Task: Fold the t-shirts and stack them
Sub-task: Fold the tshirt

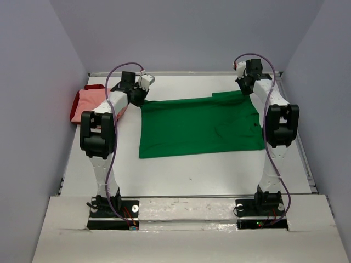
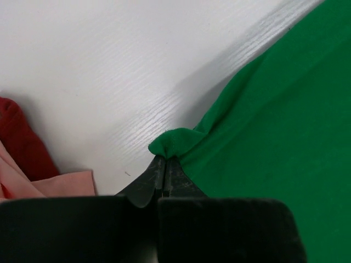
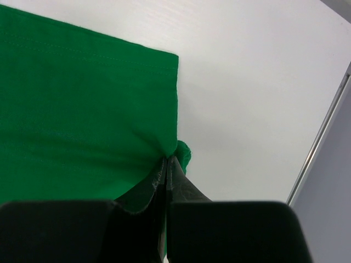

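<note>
The bright green t-shirt (image 1: pixel 200 126) lies spread flat in the middle of the table. My left gripper (image 1: pixel 140 98) is shut on its far left corner; the left wrist view shows the pinched green cloth (image 2: pixel 174 141) at my fingertips (image 2: pixel 164 160). My right gripper (image 1: pixel 245 90) is shut on its far right corner; the right wrist view shows the green cloth (image 3: pixel 82 109) bunched at the fingertips (image 3: pixel 166 160). The salmon pink t-shirt (image 1: pixel 93 101) lies folded at the far left, on the dark red t-shirt (image 1: pixel 77 107). Both show in the left wrist view, pink (image 2: pixel 49 183) and red (image 2: pixel 22 139).
The white table (image 1: pixel 186 170) has a raised rail along its right edge (image 1: pixel 304 159) and grey walls on three sides. The two arm bases (image 1: pixel 112 211) stand at the near edge.
</note>
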Controlling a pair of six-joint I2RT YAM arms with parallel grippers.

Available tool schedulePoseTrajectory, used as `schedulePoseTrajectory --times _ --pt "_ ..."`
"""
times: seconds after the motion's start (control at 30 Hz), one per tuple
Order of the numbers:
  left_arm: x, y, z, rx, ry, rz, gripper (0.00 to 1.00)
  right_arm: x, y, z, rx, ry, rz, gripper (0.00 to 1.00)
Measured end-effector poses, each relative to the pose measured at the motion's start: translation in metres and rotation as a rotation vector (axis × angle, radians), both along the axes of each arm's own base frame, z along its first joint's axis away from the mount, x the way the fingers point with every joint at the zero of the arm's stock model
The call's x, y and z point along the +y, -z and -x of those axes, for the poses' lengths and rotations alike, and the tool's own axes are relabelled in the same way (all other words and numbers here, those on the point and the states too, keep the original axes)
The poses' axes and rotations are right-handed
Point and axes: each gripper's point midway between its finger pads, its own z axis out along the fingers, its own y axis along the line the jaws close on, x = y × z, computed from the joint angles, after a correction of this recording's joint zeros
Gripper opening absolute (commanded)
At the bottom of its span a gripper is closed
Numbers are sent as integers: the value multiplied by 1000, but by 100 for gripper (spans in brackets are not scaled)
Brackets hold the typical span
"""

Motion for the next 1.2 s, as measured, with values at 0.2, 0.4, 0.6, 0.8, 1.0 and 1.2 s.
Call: schedulePoseTrajectory --times 0.2,0.4,0.6,0.8,1.0,1.2 --pt "1 -6 7 -7 9 -1 0 0 -11 7 -15 -1 1 0" --pt "0 -9 12 -6 17 1 0 -1 -15 18 -9 -5 7 0" --pt "-2 -6 19 12 31 10 0 -2 -7 29 19 -10 14 0" --pt "-3 1 30 41 43 15 0 -3 3 38 53 -17 21 0" --pt "-3 6 40 62 52 16 0 -3 9 49 77 -18 22 0" --pt "-2 2 42 55 58 15 0 -3 5 54 75 -18 22 0"
